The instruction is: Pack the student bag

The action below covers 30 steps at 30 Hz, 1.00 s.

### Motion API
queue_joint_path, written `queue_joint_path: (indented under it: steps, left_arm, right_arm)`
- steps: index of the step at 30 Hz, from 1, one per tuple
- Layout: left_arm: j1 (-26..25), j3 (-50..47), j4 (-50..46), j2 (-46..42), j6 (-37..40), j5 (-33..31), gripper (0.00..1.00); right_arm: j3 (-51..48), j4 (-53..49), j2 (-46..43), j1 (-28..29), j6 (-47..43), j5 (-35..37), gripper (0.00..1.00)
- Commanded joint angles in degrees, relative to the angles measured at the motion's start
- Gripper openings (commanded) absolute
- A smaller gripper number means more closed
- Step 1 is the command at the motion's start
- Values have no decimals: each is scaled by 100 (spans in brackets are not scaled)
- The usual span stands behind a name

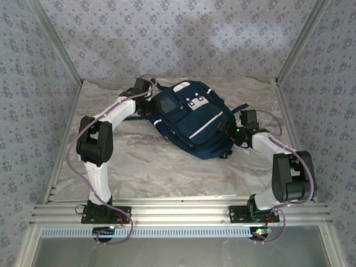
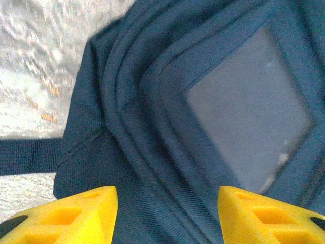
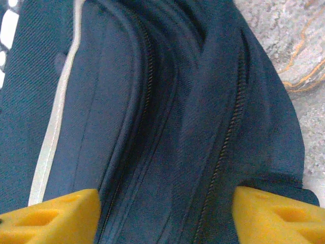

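Note:
The student bag [image 1: 192, 119], navy blue with white stripes and a grey square patch [image 1: 167, 103], lies flat at the back middle of the table. My left gripper [image 1: 149, 94] is at the bag's upper left end. In the left wrist view its yellow fingers [image 2: 76, 216] stand wide apart over the bag's fabric [image 2: 152, 152] beside the grey patch [image 2: 249, 112], holding nothing. My right gripper [image 1: 229, 129] is against the bag's right side. Its yellow fingers [image 3: 51, 218] are spread open over the zippered seams [image 3: 223, 152], close above the cloth.
The bag rests on a pale marbled cloth [image 1: 156, 161]. A dark strap [image 2: 28, 155] runs out leftward from the bag. Patterned walls and metal frame posts [image 1: 295, 50] close in the sides and back. An aluminium rail [image 1: 178, 211] crosses the near edge.

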Motion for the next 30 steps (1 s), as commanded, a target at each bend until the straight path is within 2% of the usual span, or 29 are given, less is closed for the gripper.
queue_joint_path:
  steps: [1, 3, 5, 12, 16, 19, 22, 25, 30]
  left_arm:
    - [-40, -148, -87, 217, 47, 167, 51]
    - [-40, -263, -56, 303, -6, 352, 47]
    - [-49, -454, -15, 302, -76, 540, 42]
    - [-250, -1712, 452, -500, -478, 1077, 35]
    - [-545, -2063, 377, -987, -526, 952, 36]
    - [-719, -1987, 54, -1288, -338, 523, 43]
    - [-899, -1769, -182, -1572, -109, 253, 47]
    - [-1066, -1484, -337, -1699, 112, 208, 50]
    - [-1389, -1003, -500, -1414, 285, 318, 50]
  right_arm:
    - [250, 305, 366, -71, 89, 37, 57]
    - [367, 467, 563, -140, 112, 42, 51]
    - [574, 506, 769, -182, 69, 68, 51]
    - [1883, 9, 1699, -252, -631, 206, 63]
    - [2750, -512, 2120, -302, -985, 190, 71]
    - [2829, -567, 2038, -338, -1033, 183, 73]
    - [2831, -817, 1721, -352, -1255, 366, 75]
    - [2697, -1127, 1243, -336, -1460, 733, 75]
    - [2071, -1234, 500, -223, -1457, 694, 75]
